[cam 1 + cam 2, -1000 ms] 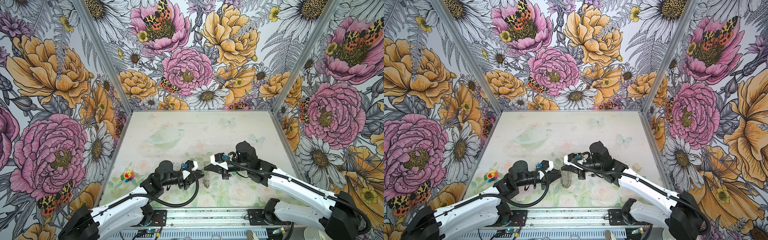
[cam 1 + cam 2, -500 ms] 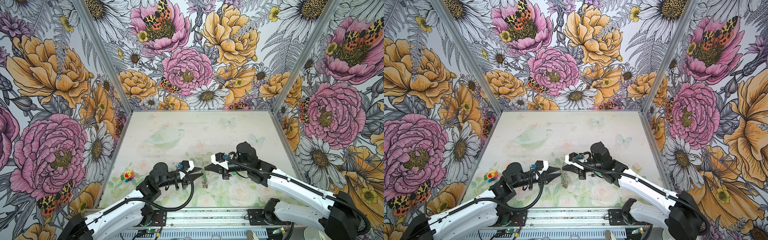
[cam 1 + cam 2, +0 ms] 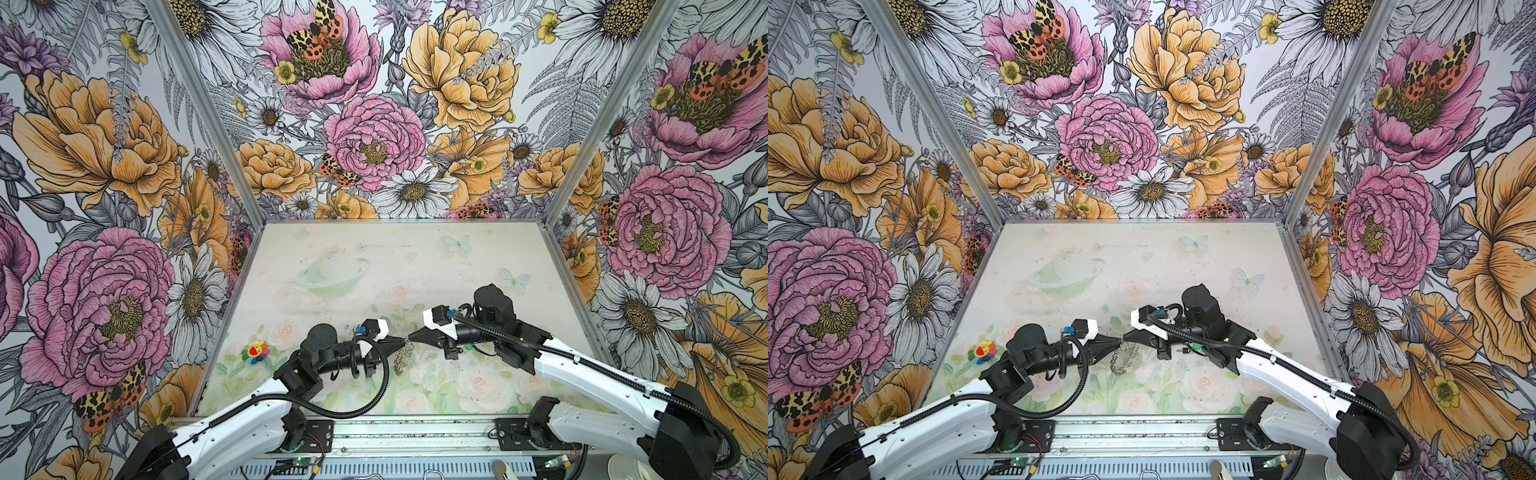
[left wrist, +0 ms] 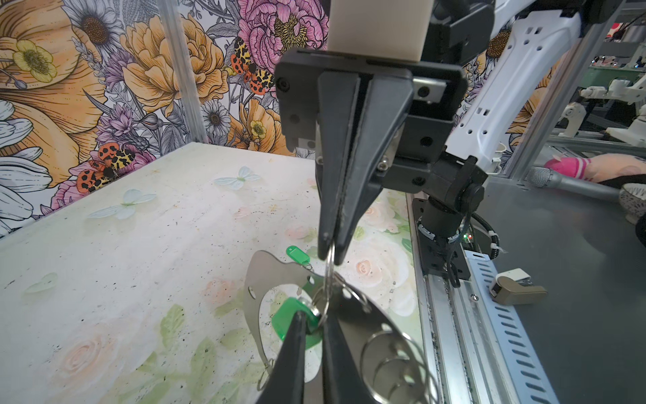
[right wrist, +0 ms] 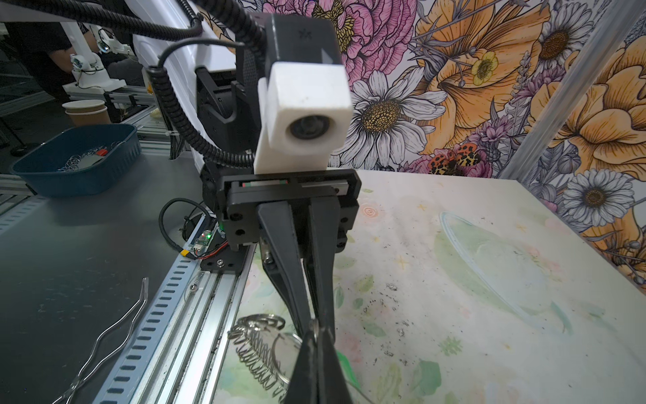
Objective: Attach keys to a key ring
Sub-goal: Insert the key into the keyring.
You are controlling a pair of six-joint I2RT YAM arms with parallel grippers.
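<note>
Key ring, a flat grey horseshoe-shaped metal plate edged w/ small silver wire rings, hangs in mid-air low over the pale flower-print surface. It sits toward the front edge, right where the two arms meet nose to nose.

R fingers are clenched on one wire ring at the plate's edge, so the whole plate dangles from that pinch. L fingers are closing at a wire ring by a bright green oblong plastic tag, which sits against the plate just under the pinched ring. Can't make out whether the tag has a key on it. A 2nd green tag shows beyond the plate; can't tell if it lies on the surface or already hangs from a ring.

Step in hand, I'd say: threading, i.e. bringing the green tag's small loop to the pinched wire ring. Can't see whether it's fully on yet.

Next move prob. calls for:
- R side holding dead steady, since the plate hangs free and can swing
- L side nudging the loop into the ring's split, v. fine alignment
- no letting go of the ring until the loop is caught, else it drops.
</note>
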